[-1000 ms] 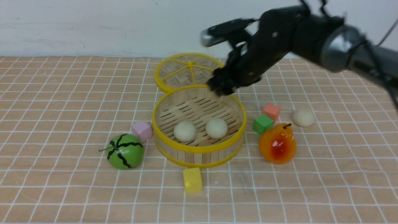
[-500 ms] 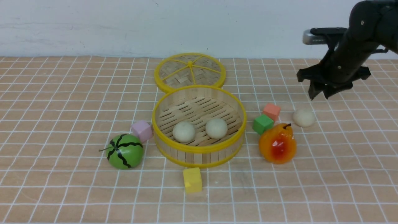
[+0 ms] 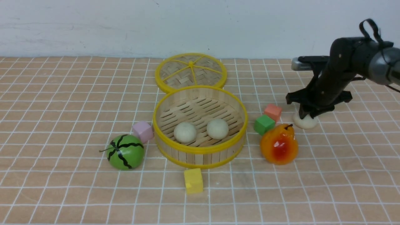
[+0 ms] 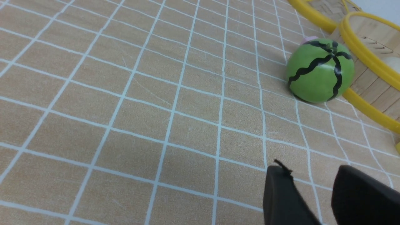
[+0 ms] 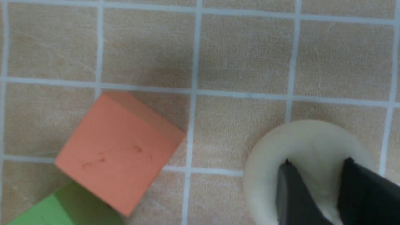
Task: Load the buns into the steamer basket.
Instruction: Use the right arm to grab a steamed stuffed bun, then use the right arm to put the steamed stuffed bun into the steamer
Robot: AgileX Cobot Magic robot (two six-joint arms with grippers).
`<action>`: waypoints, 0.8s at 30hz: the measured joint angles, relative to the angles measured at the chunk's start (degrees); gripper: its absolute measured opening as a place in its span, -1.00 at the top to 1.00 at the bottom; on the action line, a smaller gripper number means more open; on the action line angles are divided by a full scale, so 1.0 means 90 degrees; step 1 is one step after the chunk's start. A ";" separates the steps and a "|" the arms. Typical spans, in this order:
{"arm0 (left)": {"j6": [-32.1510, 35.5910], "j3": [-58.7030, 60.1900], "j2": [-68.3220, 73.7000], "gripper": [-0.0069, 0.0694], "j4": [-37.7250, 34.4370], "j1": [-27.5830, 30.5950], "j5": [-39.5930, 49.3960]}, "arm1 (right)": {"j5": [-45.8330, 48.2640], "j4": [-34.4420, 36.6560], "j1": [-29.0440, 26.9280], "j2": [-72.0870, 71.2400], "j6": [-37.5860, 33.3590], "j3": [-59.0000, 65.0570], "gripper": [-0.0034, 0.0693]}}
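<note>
Two buns [image 3: 185, 132] sit side by side in steamer basket [image 3: 200, 150]. Third bun [image 3: 305, 123] on table [image 3: 62, 93], near orange cube [image 3: 272, 112]; right jaws pinch its soft top. Left jaws slightly apart, empty, near watermelon ball [image 4: 320, 75].

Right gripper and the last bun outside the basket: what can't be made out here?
Front view: the right gripper covers the top of the bun, so the contact is hidden.
Right wrist view: the frame edge cuts the bun off; whether the fingers pinch it or merely rest on it cannot be told.
Left wrist view: the edge cuts off the steamer basket; this bun is absent.
</note>
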 joint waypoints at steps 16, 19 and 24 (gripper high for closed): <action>0.0000 0.0000 0.0000 0.19 0.0000 0.0000 0.0000 | -0.0126 0.2539 0.0829 -0.1057 -0.2322 -0.0007 0.90; 0.0000 0.0000 0.0000 0.19 0.0000 0.0000 0.0000 | -0.0401 0.3257 0.1187 -0.0948 -0.3075 -0.0006 0.90; 0.0000 0.0000 0.0000 0.19 0.0000 0.0000 0.0000 | -0.1242 0.3571 0.1582 -0.0562 -0.3500 -0.0006 0.88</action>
